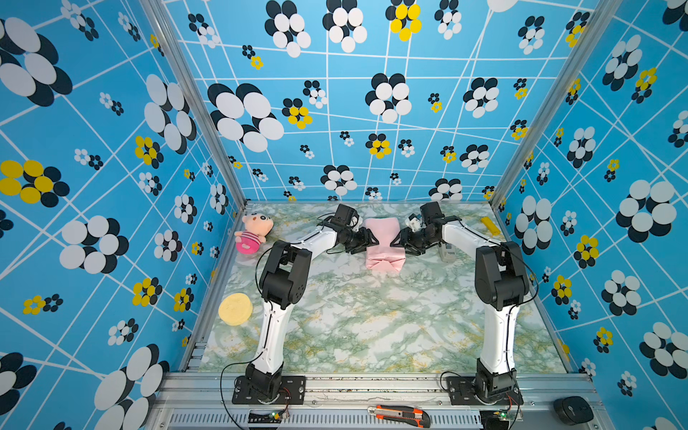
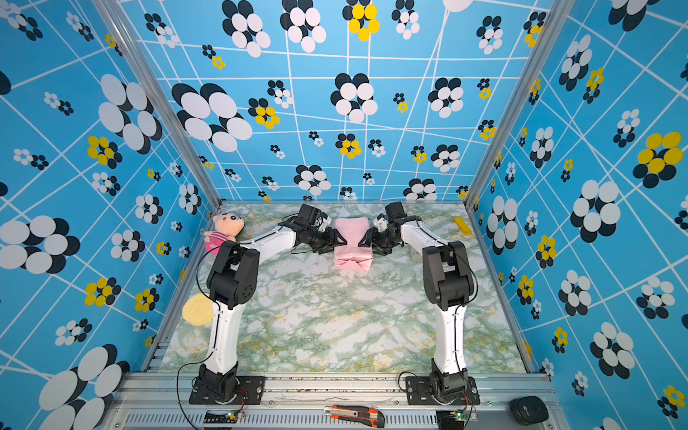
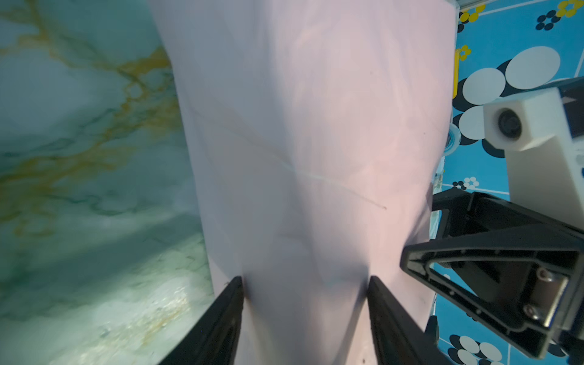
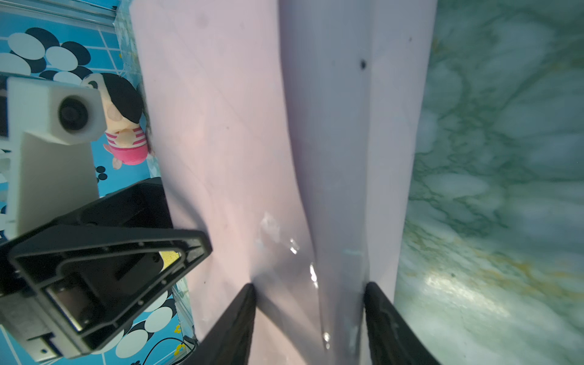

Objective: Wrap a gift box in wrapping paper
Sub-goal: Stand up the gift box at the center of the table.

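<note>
Inspecting the parcel, we found the thin, creased pale pink wrapping paper (image 1: 384, 244) closed round its load at the far middle of the green-veined marble-patterned surface (image 1: 372, 327). The gift box showed nowhere, and we judged it fully enclosed.

Progress: the body wrap looked done. The near end carried tucked triangular flaps in both top views (image 2: 352, 262). In the right wrist view an overlapping seam ran along the paper, with glossy patches that we took for clear tape. The far end could not be assessed. We judged that what was left was pressing and fixing the sides now in hand.

The black left fingers (image 3: 227, 313) stood partly closed, with a width of the paper between them and both tips dented into it. The black right fingers (image 4: 382, 316) held the opposite side likewise. The parcel was waisted where they pressed.

Edges and room: the paper's long edges ran straight and untorn. The back wall was near the parcel. The grey tape dispenser (image 1: 446, 253) sat just beside the right arm, and the pink-striped plush doll (image 1: 253, 232) lay well apart on the left. The round yellow sponge (image 1: 235, 309) lay at the left edge. A broad open stretch lay between the arms toward the front.
</note>
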You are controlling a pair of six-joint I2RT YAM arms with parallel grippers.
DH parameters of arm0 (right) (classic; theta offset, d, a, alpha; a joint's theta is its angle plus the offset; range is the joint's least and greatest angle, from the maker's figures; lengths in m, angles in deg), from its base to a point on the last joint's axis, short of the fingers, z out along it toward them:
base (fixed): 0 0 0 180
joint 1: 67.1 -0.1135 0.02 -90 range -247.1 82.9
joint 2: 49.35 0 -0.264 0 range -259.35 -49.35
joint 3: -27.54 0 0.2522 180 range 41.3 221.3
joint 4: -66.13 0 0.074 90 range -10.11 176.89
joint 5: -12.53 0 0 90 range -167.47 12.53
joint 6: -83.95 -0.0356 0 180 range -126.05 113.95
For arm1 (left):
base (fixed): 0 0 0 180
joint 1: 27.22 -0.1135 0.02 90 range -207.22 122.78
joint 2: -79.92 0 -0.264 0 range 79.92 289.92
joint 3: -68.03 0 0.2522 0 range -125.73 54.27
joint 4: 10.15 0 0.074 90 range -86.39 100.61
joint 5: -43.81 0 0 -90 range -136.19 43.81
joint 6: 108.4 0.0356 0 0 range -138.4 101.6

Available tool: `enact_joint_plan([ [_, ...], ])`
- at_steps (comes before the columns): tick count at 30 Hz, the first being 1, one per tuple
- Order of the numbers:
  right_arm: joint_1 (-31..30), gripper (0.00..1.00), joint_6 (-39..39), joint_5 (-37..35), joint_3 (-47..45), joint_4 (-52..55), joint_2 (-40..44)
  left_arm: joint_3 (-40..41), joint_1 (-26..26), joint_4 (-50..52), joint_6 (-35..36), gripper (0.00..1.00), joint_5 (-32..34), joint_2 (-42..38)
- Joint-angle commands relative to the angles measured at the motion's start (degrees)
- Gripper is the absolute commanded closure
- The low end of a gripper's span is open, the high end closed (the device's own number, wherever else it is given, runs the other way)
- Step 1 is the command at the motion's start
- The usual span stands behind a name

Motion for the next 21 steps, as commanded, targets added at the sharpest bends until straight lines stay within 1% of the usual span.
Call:
enact_joint_plan([
  [1,-1.5,0.48,0.1,1.9,0.0,-0.2,-0.4,-1.6,1.6,-1.5,0.3,0.43,-2.0,1.7],
  [3,-1.9,0.51,0.0,2.0,0.0,-1.2,0.1,-1.3,1.9,-1.8,0.8,0.46,-1.7,1.3],
  [6,-2.8,0.53,0.0,1.5,-3.8,-4.2,1.9,-0.8,2.4,-2.2,2.8,0.48,-1.2,0.4],
  [10,-4.0,0.56,-0.3,-0.7,-9.3,-11.3,6.3,1.3,3.5,-3.7,5.9,0.49,-0.1,-1.4],
  [14,-5.5,0.59,0.0,-4.5,-16.4,-19.5,11.4,6.6,4.8,-9.6,8.7,0.50,1.3,-4.2],
  [16,-6.3,0.60,1.2,-6.6,-18.9,-21.6,13.3,9.4,5.6,-12.7,10.6,0.50,2.3,-5.6],
  [19,-7.8,0.60,4.1,-10.1,-22.1,-23.4,15.9,13.4,7.0,-16.8,13.4,0.50,3.7,-8.0],
  [21,-9.2,0.61,6.9,-13.5,-25.3,-25.6,18.2,17.6,7.9,-22.0,14.7,0.50,5.0,-9.7],
])
